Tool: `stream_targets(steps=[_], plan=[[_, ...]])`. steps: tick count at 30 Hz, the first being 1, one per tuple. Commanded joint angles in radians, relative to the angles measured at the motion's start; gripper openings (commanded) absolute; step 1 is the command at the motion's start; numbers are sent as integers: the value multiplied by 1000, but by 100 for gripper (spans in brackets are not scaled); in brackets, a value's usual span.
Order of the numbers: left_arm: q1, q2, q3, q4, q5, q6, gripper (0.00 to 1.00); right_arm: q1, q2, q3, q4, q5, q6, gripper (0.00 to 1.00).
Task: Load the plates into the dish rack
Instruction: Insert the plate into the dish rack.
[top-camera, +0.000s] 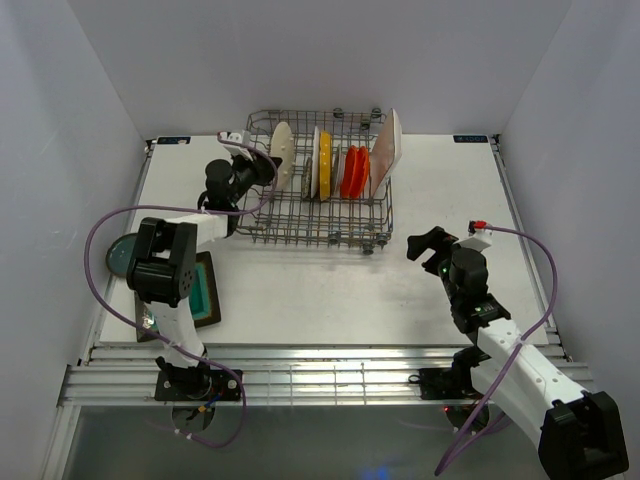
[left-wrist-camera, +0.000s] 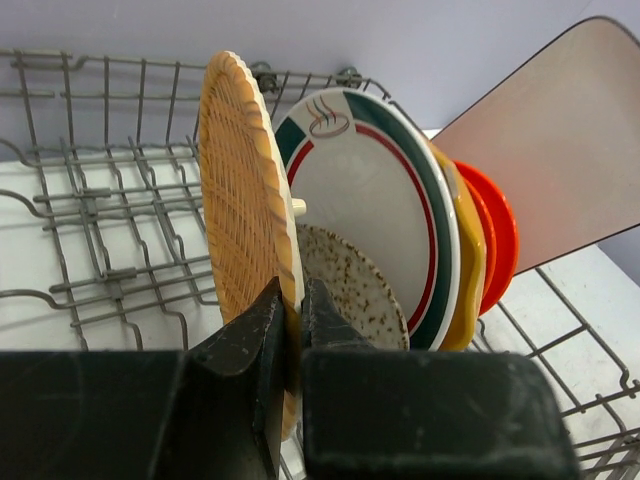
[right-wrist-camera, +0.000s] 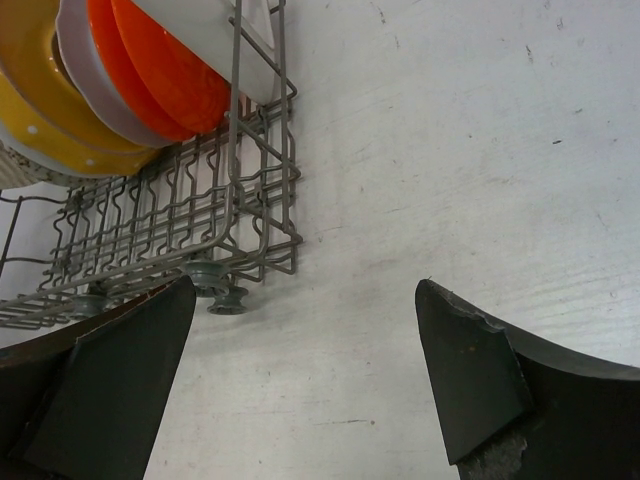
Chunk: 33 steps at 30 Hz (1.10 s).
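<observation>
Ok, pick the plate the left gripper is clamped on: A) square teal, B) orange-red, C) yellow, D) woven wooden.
D: the left wrist view shows the left gripper shut on the rim of the woven wooden plate, which it holds upright over the dish rack.

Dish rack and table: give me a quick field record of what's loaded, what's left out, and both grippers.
rack: dish rack, back centre of table
in rack, upright: green-rimmed plate, yellow plate, orange-red plate, rectangular plate
on table: dark teal plate, square teal plate
left gripper: jaws shut on woven plate rim
right gripper: jaws open, empty, right of rack
</observation>
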Motion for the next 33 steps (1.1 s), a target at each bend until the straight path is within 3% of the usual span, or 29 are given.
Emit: stream_targets(steps=[1,20,33], plan=[[-12,-8,31,46,3,12,0,0,5,6,56,5,-12,96],[-64,26,31,23,-25,68,0,-1,10,8,54,5,-10,97],[-113,23,34,-41,-203,122,0,-1,22,11,53,-2,-12,97]])
